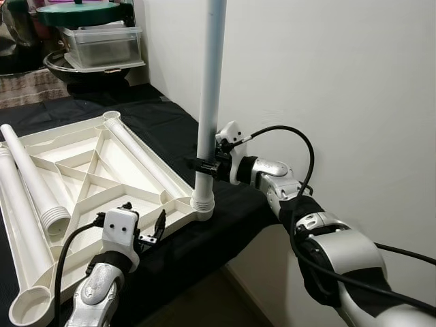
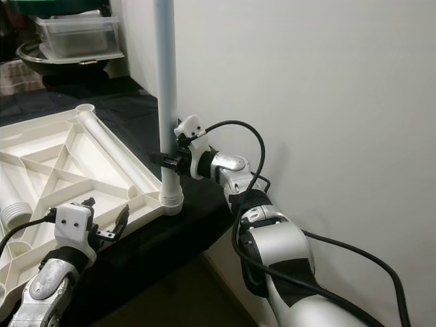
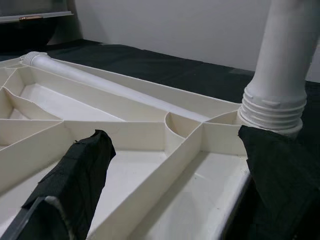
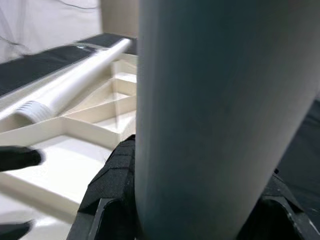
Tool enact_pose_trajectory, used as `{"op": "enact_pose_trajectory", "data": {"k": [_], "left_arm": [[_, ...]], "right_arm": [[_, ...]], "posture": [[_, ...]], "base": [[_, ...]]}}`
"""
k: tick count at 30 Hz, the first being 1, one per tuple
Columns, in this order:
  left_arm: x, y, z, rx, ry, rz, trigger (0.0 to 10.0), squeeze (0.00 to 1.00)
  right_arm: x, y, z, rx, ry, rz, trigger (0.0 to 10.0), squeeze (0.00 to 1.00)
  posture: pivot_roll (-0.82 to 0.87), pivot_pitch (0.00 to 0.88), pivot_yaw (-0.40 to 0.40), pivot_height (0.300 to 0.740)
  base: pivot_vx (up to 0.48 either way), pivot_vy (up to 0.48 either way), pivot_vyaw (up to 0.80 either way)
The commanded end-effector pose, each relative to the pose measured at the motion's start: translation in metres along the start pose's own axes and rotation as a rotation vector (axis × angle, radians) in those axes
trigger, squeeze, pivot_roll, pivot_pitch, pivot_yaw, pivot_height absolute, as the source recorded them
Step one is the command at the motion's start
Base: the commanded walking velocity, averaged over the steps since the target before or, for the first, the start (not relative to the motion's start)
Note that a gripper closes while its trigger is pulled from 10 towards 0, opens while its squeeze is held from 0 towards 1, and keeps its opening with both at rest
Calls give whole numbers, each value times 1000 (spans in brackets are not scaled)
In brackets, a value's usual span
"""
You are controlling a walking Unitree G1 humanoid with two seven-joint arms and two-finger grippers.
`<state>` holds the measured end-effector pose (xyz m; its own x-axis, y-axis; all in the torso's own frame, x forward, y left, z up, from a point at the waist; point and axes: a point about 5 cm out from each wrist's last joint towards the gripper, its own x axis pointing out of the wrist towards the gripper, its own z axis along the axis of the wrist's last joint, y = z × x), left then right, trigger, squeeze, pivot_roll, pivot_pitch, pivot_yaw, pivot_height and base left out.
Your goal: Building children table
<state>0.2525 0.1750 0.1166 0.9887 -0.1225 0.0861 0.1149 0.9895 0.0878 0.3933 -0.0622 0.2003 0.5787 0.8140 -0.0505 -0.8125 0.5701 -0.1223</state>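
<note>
Nearest, left gripper fingers are spread over the cream ribbed plastic tabletop; right gripper fingers pinch the upright white plastic leg at the worktop edge; cross-threading is risked if the leg is tilted.

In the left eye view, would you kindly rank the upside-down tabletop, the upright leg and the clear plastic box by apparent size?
1. Tabletop, largest.
2. Upright leg, clamped in the right gripper.
3. Clear plastic box, smallest, though it sits farthest from the camera, so its true size is unsure.
</note>
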Motion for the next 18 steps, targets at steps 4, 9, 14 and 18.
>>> {"op": "enact_pose_trajectory", "data": {"k": [4,9,14,18], "left_arm": [[-1,0,-1,-11,5,-1,10000,0],[0,0,0,-14,3,4,10000,0],[2,-4,-1,-19,4,-2,10000,0],[5,-4,1,-16,-4,3,10000,0]], "right_arm": [[3,-15,-7,54,114,-411,0,0],[1,-19,-14,206,119,-723,0,0],[45,30,3,354,55,-761,0,0],[68,59,20,394,19,-669,0,0]], "posture": [[95,0,-126,740],[96,0,-122,740],[89,0,-117,740],[93,0,-125,740]], "base": [[0,0,0],[0,0,0],[0,0,0],[0,0,0]]}}
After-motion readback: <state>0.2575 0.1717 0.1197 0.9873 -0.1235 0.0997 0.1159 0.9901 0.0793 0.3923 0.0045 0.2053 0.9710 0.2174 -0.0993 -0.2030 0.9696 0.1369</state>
